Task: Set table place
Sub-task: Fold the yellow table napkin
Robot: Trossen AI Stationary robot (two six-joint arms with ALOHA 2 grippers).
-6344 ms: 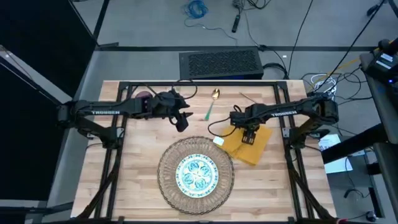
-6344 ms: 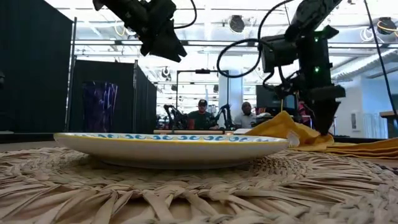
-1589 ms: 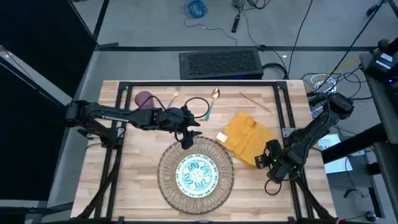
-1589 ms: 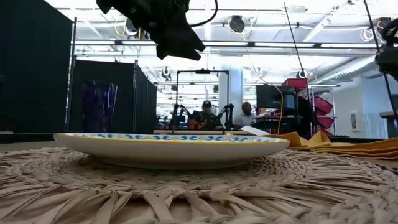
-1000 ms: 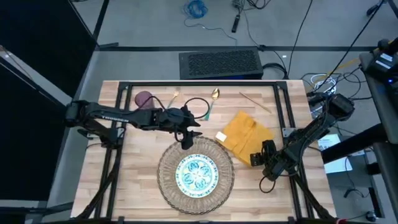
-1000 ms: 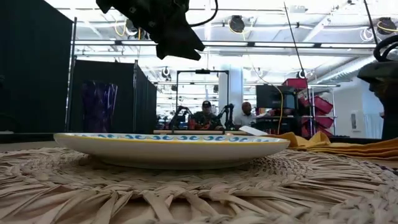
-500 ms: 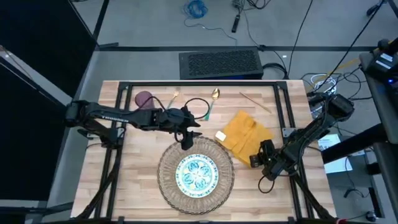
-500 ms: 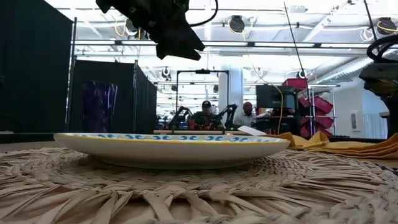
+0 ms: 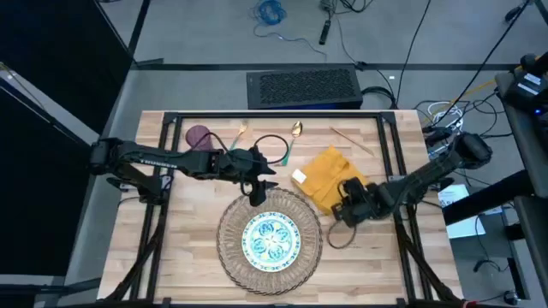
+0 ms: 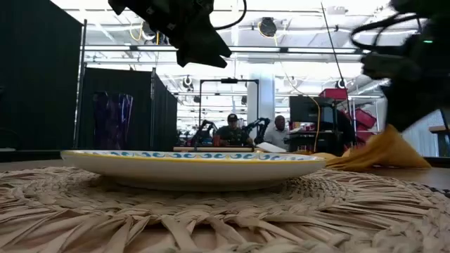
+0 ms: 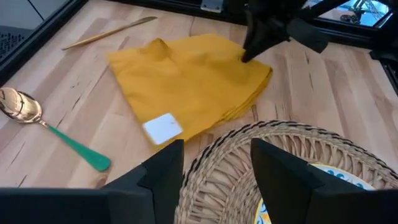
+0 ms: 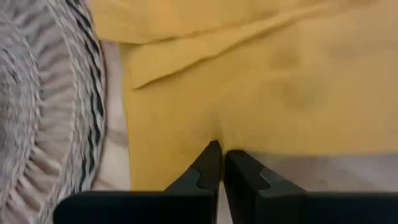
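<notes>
The table (image 9: 193, 248) of light planks fills the high view, with a black frame round it. On its near middle lies the round woven mat (image 9: 233, 253), and a small white plate (image 9: 271, 238) with a teal pattern sits at the mat's centre. Just beside the mat, toward the right arm's side, lies the yellow napkin (image 9: 332, 178), folded, with a small white tag (image 11: 163, 128) at the corner nearest the mat; in the low view one edge of the napkin (image 10: 385, 152) rises in a peak off the wood.

The left arm reaches across from its side, and the left gripper (image 9: 257, 193) hovers over the far rim of the mat; its two fingers (image 11: 163, 168) stand apart with nothing between them. The right gripper (image 9: 342, 210) is low at the napkin's near edge, beside the mat, and its fingertips (image 12: 211, 160) are pressed together on the yellow cloth, pinching a fold of it.

Farther back on the table lie the smaller things. The purple cup (image 9: 198, 136) stands near the far left corner. The fork (image 9: 236, 136) lies just beside it, and the spoon (image 9: 291, 142) with its teal handle lies between the fork and the napkin. A thin knife lies near the far edge, beyond the napkin
</notes>
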